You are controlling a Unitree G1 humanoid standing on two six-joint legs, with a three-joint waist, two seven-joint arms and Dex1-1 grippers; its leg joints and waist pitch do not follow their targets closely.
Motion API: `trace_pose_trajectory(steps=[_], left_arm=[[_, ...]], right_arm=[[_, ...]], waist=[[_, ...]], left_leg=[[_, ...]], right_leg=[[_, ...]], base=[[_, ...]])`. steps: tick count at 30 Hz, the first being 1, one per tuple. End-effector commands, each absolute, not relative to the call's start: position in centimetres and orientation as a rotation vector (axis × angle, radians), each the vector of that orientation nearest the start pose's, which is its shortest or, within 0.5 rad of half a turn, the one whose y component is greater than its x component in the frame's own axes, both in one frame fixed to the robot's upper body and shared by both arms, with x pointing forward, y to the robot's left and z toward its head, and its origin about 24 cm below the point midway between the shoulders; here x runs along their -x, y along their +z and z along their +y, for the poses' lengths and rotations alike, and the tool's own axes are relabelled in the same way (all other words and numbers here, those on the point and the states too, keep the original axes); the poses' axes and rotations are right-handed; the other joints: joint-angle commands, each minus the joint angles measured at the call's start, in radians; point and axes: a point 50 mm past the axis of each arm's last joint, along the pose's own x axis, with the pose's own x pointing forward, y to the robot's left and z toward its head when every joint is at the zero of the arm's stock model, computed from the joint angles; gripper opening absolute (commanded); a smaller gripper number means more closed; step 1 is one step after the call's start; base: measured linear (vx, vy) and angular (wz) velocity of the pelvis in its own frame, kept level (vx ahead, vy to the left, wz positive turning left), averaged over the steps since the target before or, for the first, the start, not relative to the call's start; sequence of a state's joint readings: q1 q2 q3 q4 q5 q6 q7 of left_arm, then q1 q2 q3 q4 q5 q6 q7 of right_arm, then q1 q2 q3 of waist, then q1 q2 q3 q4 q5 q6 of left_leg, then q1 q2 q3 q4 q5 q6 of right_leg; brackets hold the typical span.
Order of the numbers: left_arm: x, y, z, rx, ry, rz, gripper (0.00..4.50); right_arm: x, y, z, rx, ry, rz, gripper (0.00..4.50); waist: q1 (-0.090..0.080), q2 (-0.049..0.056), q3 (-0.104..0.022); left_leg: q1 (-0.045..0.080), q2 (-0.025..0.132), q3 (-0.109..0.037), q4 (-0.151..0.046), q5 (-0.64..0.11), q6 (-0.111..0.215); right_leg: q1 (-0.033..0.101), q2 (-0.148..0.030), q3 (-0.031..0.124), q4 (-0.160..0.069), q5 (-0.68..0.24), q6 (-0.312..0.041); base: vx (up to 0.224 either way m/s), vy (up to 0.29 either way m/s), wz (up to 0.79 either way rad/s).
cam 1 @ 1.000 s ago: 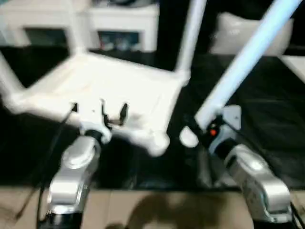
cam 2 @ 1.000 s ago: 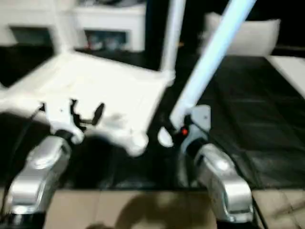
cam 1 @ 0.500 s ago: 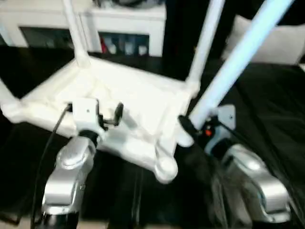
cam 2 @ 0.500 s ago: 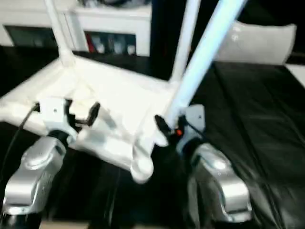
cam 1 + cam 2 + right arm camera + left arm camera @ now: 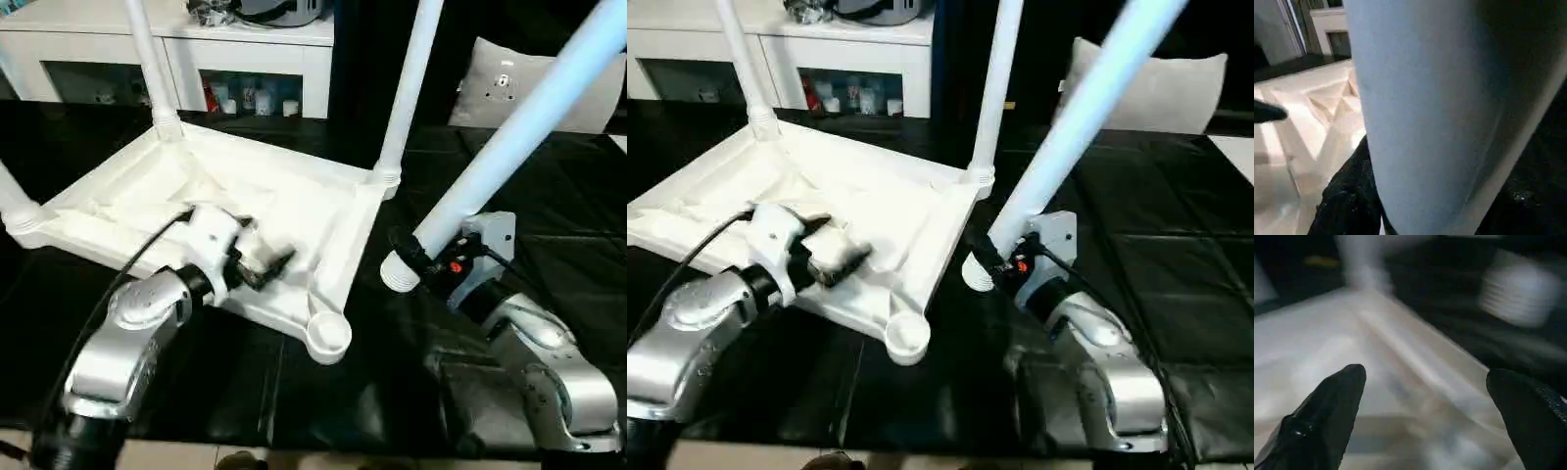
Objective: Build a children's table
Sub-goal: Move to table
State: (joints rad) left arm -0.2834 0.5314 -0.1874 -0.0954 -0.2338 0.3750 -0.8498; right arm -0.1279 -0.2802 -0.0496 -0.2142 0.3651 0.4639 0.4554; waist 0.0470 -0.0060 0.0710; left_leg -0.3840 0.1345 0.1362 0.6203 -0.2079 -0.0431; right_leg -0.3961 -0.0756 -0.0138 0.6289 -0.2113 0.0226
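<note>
The children's table (image 5: 294,196) lies upside down on the black surface, ribbed underside up. Three white legs stand in its sockets: far left (image 5: 147,59), far right (image 5: 407,78) and left corner (image 5: 12,196). The near corner socket (image 5: 328,335) is empty. My left gripper (image 5: 265,245) hovers open over the underside near the front edge, its black fingers (image 5: 1327,406) wide apart with nothing between them. My right gripper (image 5: 407,257) is shut on a fourth white leg (image 5: 509,127) near its lower end. This leg slants up to the right, its end just right of the empty socket.
A white cabinet (image 5: 245,49) with small items on its shelves stands behind the table. A grey cushion (image 5: 519,83) rests at the back right. The black-covered work surface (image 5: 558,215) stretches to the right. A cable runs along my left forearm (image 5: 127,343).
The camera has tilted. My left wrist has turned, so its open fingers now point right across the underside. My right gripper still holds the leg beside the near corner.
</note>
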Motion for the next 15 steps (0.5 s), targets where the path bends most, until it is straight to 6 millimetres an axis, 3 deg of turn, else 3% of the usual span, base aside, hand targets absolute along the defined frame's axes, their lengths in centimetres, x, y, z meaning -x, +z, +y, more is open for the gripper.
trace_pose_trajectory(steps=[1,5,6,8,9,10,11,12,15], left_arm=[[-27.0,9.4,14.7,-0.325,-1.165,0.261,4.23],[-27.3,9.5,15.0,-0.439,-1.356,0.305,4.16],[-27.4,9.4,15.2,-0.502,-1.433,0.349,4.03],[-27.7,9.4,15.6,-0.554,-1.476,0.389,3.77],[-27.8,9.3,15.8,-0.58,-1.491,0.41,3.77],[-28.0,9.3,15.9,-0.599,-1.495,0.419,3.74],[-28.1,9.2,16.1,-0.627,-1.5,0.433,3.75],[-28.3,9.1,16.4,-0.662,-1.501,0.448,3.76],[-28.7,9.0,16.6,-0.686,-1.513,0.453,3.76]], right_arm=[[-26.8,9.7,-16.7,-0.101,0.571,0.103,1.9],[-25.9,9.5,-16.3,-0.041,0.737,0.114,1.9],[-25.5,9.4,-16.3,-0.032,0.773,0.13,1.9],[-25.3,9.3,-16.3,-0.031,0.793,0.145,1.9],[-25.2,9.3,-16.3,-0.028,0.8,0.146,1.9],[-25.2,9.3,-16.3,-0.025,0.801,0.149,1.9],[-25.1,9.2,-16.4,-0.021,0.802,0.152,1.9],[-24.9,9.2,-16.4,-0.017,0.804,0.156,1.9],[-24.9,9.2,-16.5,-0.016,0.811,0.159,1.9]], waist=[[-0.002,0.006,-0.041],[-0.001,0.006,-0.042],[-0.002,0.007,-0.038],[-0.002,0.004,-0.042],[-0.002,0.011,-0.042],[-0.003,0.009,-0.041],[-0.003,0.014,-0.042],[-0.002,0.012,-0.045],[-0.004,0.015,-0.047]], left_leg=[[0.015,0.066,-0.027,-0.112,-0.373,-0.046],[0.016,0.068,-0.019,-0.109,-0.348,-0.028],[0.016,0.07,-0.016,-0.109,-0.333,-0.02],[0.014,0.07,-0.013,-0.107,-0.302,-0.017],[0.014,0.071,-0.013,-0.106,-0.288,-0.016],[0.014,0.072,-0.012,-0.107,-0.287,-0.015],[0.014,0.074,-0.013,-0.106,-0.279,-0.017],[0.012,0.072,-0.01,-0.102,-0.229,-0.002],[0.009,0.072,-0.006,-0.097,-0.165,0.019]], right_leg=[[0.024,-0.06,0.035,-0.096,-0.402,-0.134],[0.022,-0.064,0.037,-0.097,-0.372,-0.151],[0.02,-0.065,0.039,-0.099,-0.353,-0.159],[0.024,-0.065,0.038,-0.092,-0.321,-0.171],[0.024,-0.066,0.037,-0.087,-0.3,-0.182],[0.023,-0.064,0.037,-0.089,-0.292,-0.187],[0.024,-0.065,0.037,-0.086,-0.271,-0.196],[0.03,-0.063,0.036,-0.081,-0.194,-0.211],[0.033,-0.061,0.033,-0.073,-0.084,-0.245]], base=[[0.0,0.0,0.0],[0.0,0.0,0.0],[0.0,0.0,0.0],[0.0,0.0,0.0],[0.0,0.0,0.0],[0.0,0.0,0.0],[0.0,0.0,0.0],[0.0,0.0,0.0],[0.058,-0.001,-0.03]])
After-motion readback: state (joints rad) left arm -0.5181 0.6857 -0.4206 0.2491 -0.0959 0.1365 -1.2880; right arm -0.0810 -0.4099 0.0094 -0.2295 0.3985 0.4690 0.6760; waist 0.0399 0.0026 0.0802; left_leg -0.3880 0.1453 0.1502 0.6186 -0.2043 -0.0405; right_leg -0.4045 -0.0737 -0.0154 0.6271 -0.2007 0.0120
